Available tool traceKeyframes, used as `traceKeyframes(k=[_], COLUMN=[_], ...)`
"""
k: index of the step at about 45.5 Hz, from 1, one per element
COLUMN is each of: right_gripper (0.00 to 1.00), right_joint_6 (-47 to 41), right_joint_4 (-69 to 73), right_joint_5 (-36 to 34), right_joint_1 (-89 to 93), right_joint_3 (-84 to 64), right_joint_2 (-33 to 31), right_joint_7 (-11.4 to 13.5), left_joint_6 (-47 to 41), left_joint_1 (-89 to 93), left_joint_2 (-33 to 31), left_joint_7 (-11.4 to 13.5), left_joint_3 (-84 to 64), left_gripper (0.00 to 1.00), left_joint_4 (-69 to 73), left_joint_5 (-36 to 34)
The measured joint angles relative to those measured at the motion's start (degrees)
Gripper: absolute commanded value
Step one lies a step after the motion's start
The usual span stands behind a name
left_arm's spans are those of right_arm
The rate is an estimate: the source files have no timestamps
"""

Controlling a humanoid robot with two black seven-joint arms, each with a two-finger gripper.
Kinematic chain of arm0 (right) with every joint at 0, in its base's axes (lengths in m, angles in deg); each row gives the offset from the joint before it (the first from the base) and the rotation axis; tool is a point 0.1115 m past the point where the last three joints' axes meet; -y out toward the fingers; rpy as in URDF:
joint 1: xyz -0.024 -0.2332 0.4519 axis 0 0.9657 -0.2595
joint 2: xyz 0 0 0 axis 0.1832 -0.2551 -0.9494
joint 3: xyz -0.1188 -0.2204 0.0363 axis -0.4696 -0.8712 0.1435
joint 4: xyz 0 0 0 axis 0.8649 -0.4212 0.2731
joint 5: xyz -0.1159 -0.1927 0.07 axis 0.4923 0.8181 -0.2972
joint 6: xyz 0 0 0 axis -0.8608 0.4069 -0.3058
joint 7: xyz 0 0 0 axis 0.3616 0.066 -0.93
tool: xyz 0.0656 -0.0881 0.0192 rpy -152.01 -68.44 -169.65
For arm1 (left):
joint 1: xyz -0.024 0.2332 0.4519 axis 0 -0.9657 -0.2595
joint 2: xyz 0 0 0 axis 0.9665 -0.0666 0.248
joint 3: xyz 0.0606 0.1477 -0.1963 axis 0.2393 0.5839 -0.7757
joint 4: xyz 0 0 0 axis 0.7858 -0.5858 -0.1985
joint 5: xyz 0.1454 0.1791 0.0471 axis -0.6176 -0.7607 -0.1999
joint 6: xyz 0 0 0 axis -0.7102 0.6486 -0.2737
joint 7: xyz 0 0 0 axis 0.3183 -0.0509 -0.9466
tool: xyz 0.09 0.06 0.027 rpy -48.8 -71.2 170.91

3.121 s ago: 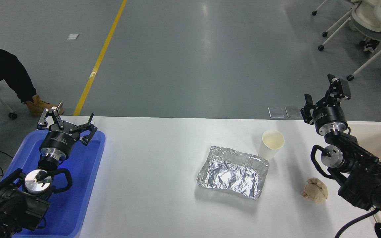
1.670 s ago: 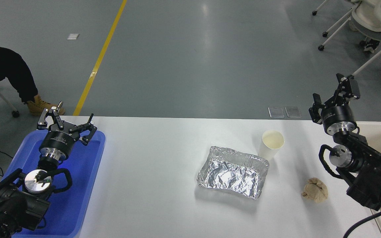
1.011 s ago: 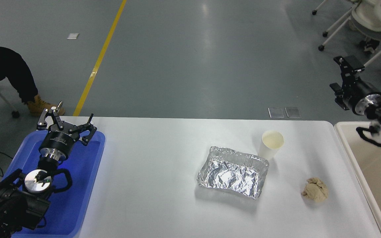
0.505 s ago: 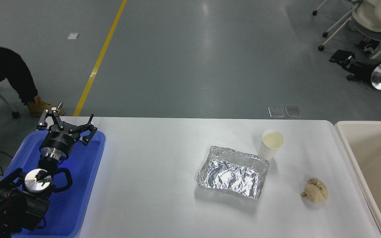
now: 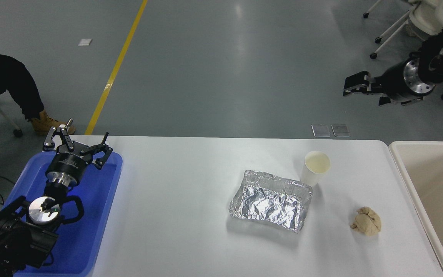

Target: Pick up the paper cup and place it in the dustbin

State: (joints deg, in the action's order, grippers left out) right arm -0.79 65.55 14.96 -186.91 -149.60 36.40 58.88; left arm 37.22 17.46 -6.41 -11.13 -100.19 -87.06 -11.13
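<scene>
The cup (image 5: 316, 167) stands upright on the table (image 5: 183, 200), touching the far right corner of the foil tray (image 5: 270, 201); a tan wad (image 5: 366, 221) lies to the tray's right, toward the bin (image 5: 429, 192) at the table's right end; the right gripper (image 5: 363, 90) hangs high beyond the cup, jaws released, holding nothing; the left gripper (image 5: 76, 145), jaws spread, is parked over the blue tray (image 5: 90, 215), far left of the foil tray.

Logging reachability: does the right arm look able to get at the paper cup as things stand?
Probably yes. The cup stands upright and apart from the wad, with bare table on its right. The foil tray crowds only its near-left side. The right gripper is open, raised beyond the table's far edge.
</scene>
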Motion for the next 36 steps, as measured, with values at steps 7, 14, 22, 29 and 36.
traceKeyframes(k=[7, 14, 22, 29, 36], right_gripper=[1.00, 1.00, 1.00, 1.00, 1.00], right_joint_6=[-1.95, -2.84, -1.62, 1.50, 5.30], right_joint_4=[2.78, 4.47, 4.05, 1.72, -1.61], right_joint_5=[-0.04, 0.05, 0.13, 0.14, 0.02], right_joint_1=[-1.04, -0.96, 1.95, 6.86, 12.63], right_joint_3=[-0.10, 0.09, 0.09, 0.13, 0.32], right_joint_2=[0.78, 1.32, 2.69, 4.55, 6.29], right_joint_7=[0.02, 0.00, 0.00, 0.00, 0.06], left_joint_6=[0.00, 0.00, 0.00, 0.00, 0.00], left_joint_1=[0.00, 0.00, 0.00, 0.00, 0.00], left_joint_2=[0.00, 0.00, 0.00, 0.00, 0.00], left_joint_7=[0.00, 0.00, 0.00, 0.00, 0.00], left_joint_3=[0.00, 0.00, 0.00, 0.00, 0.00], left_gripper=[1.00, 1.00, 1.00, 1.00, 1.00], left_joint_4=[0.00, 0.00, 0.00, 0.00, -0.01], left_joint_5=[0.00, 0.00, 0.00, 0.00, 0.00])
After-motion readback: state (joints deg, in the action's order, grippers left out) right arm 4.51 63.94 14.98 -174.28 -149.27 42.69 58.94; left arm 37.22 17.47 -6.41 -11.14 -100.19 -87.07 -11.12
